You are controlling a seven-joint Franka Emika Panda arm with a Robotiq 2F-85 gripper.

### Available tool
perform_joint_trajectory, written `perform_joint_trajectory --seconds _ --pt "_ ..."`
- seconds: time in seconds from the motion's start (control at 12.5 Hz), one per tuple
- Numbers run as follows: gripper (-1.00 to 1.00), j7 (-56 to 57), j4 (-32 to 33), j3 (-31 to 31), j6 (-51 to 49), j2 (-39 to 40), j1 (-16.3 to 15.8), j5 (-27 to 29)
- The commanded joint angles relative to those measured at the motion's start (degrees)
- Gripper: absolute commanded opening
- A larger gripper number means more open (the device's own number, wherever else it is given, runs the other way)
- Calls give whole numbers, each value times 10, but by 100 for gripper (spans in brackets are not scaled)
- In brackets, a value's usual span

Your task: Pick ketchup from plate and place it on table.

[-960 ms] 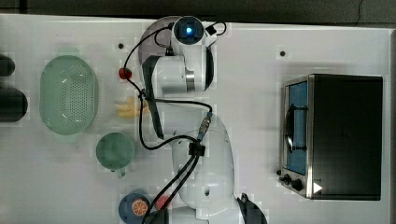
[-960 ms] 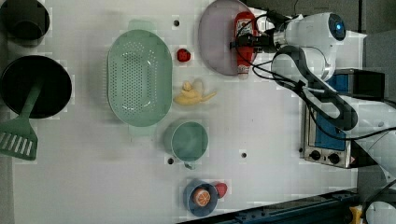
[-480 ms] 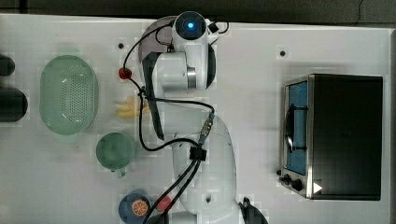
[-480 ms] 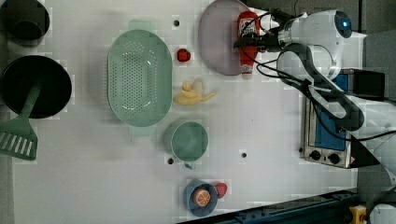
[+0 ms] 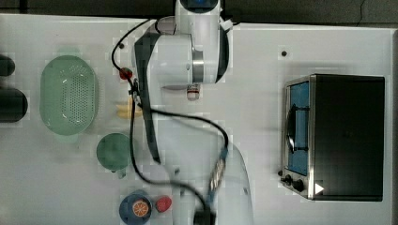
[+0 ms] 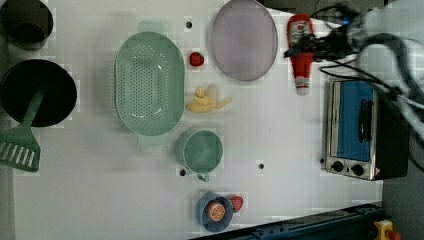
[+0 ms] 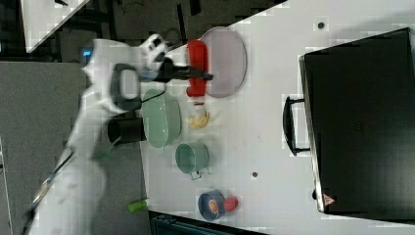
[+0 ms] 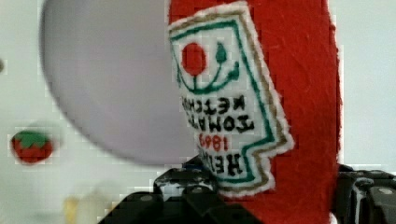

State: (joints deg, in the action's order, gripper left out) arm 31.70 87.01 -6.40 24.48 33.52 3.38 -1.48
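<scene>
While off plate [image 6: 243, 46], ketchup [image 6: 301, 55] gripped.

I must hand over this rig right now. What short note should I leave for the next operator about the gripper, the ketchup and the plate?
Gripper: shut on the ketchup, holding it across its middle.
Ketchup: off the plate, to the left view's right of it, between the plate and the toaster oven. It is clear of the table.
Plate: nothing on it.
Done: ketchup picked from the plate.
Left: set it on free table surface, open the gripper, draw the arm back.
</scene>
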Motion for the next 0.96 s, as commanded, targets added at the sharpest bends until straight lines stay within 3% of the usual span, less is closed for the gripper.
perform_joint_trajectory --seconds 0.08,0.48,0.96 --pt "27 12 26 4 -31 -107 44 21" --pt "27 12 171 12 -32 -231 78 23" --pt "27 12 368 16 70 -306 80 23"
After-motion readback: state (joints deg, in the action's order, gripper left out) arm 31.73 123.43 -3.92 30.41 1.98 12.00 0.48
